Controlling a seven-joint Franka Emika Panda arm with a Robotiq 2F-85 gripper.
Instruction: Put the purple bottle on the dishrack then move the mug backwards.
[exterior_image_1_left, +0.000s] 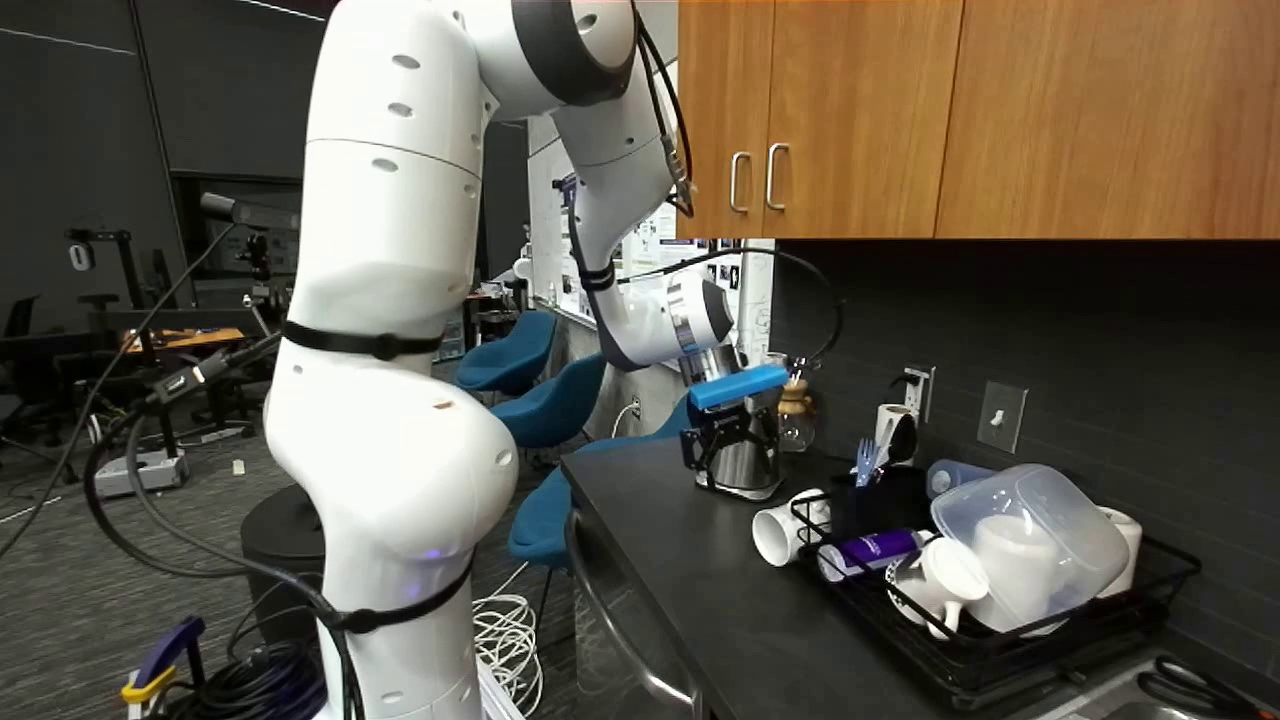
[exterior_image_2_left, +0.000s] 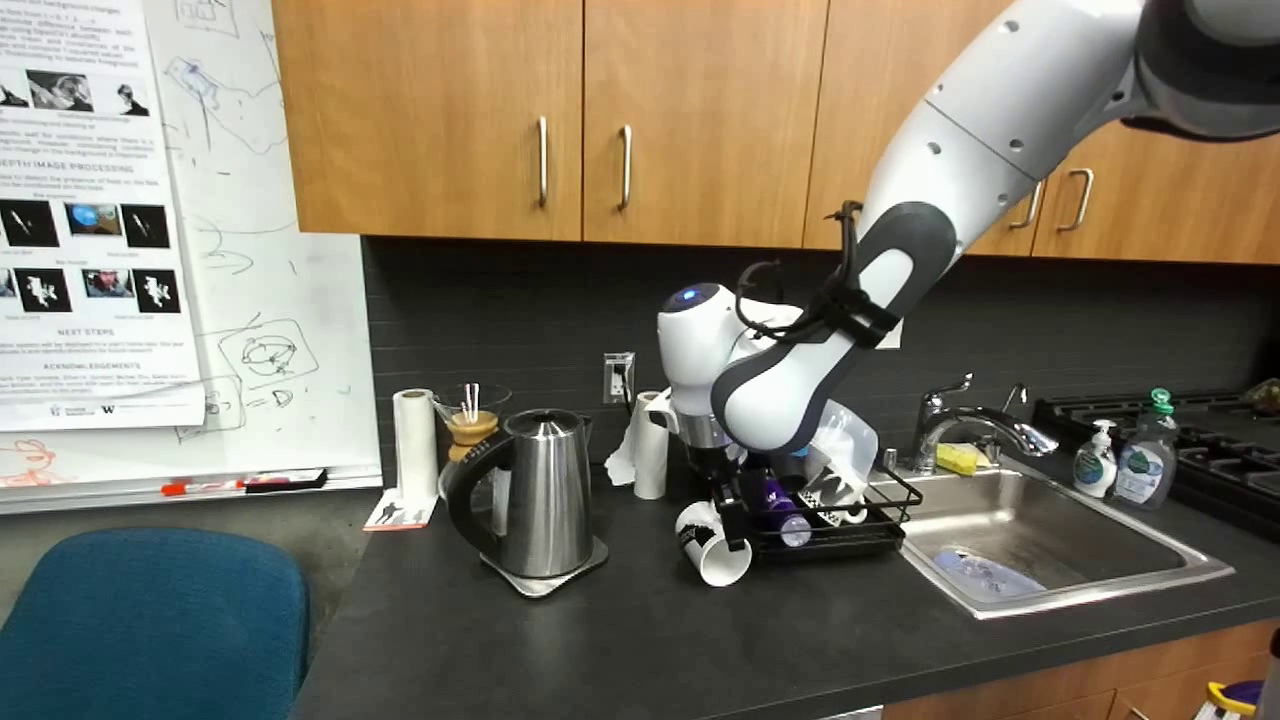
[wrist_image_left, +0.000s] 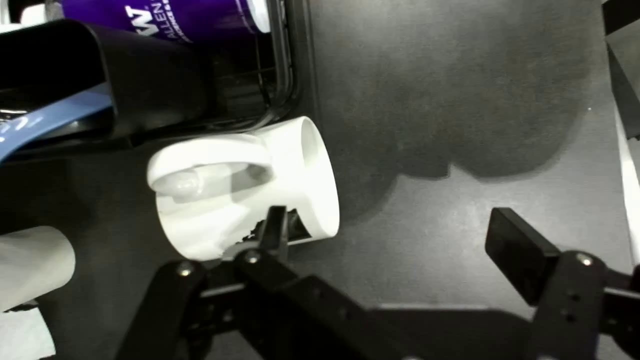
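In both exterior views the purple bottle (exterior_image_1_left: 868, 551) (exterior_image_2_left: 784, 505) lies on its side within the black dishrack (wrist_image_left: 283, 62) (exterior_image_2_left: 845, 548). The white mug (wrist_image_left: 295, 175) (exterior_image_1_left: 776, 533) (exterior_image_2_left: 706, 540) rests tipped over on the dark counter, just outside the rack's corner, its handle on top in the wrist view. Above the counter, my gripper (wrist_image_left: 389, 220) stands wide open with the mug's rim and bare counter showing between its fingers. One of the fingers (wrist_image_left: 274, 230) overlaps the mug's side in the wrist view; whether it touches is unclear. The bottle's far end is out of the wrist view.
A steel kettle (exterior_image_2_left: 548, 500) stands beyond the mug, away from the rack. A black utensil holder (wrist_image_left: 155, 75), a white cup (exterior_image_1_left: 950, 570) and a clear plastic tub (exterior_image_1_left: 1070, 500) crowd the rack. Paper towel (exterior_image_2_left: 651, 450) stands by the wall; cabinets (exterior_image_2_left: 700, 120) hang overhead.
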